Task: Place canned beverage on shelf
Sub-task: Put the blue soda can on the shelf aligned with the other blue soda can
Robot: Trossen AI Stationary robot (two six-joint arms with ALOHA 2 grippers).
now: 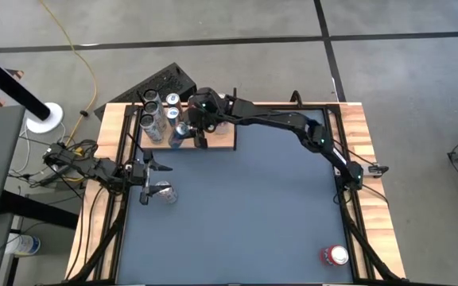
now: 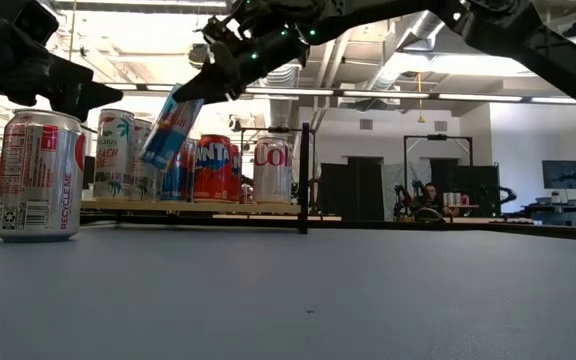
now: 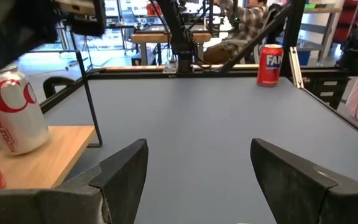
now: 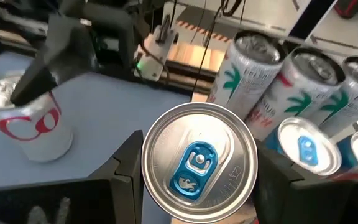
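High view showed the right gripper (image 1: 188, 131) over the shelf (image 1: 221, 141), fingers clamped on a blue can (image 1: 178, 135) beside the cans already standing there. The left gripper (image 1: 149, 181) waited at the table's left edge, fingers apart, with a white can (image 1: 164, 192) just beside them.

Low view showed the blue can (image 2: 164, 127) tilted between the fingers, apparently clear of the board.

Right wrist view showed its top (image 4: 199, 163) between the fingers. It looked rigid, smooth and somewhat slippery; gripping its sides below the rim seemed soundest.
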